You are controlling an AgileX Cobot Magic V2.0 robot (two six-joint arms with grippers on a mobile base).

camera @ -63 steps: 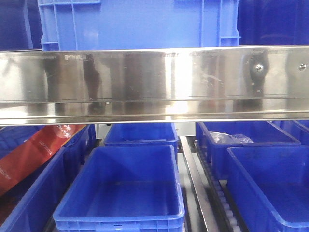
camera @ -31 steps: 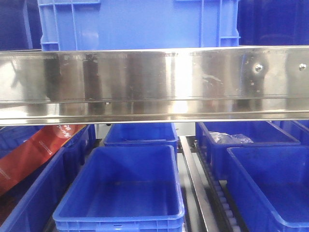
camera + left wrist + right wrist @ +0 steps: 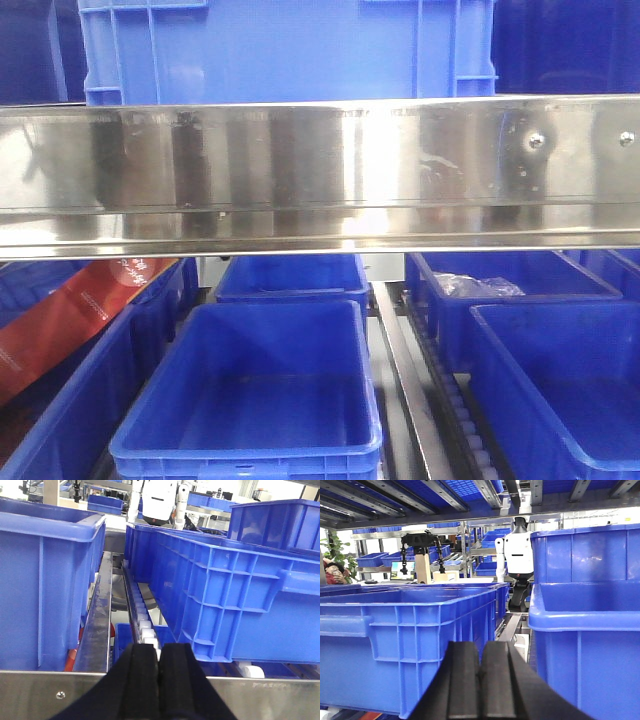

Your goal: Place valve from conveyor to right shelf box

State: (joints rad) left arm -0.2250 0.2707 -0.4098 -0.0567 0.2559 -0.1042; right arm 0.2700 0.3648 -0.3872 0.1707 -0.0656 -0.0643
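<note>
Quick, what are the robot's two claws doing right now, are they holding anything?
Left end effector: closed, fingers pressed together, holding nothing.
Right end effector: closed, fingers pressed together, holding nothing.

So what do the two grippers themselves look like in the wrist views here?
Both look alike: the left gripper and the right gripper each show two matte black, blocky fingers with flat faces, widening toward the camera. No cables, markings or sleeves are visible.
</note>
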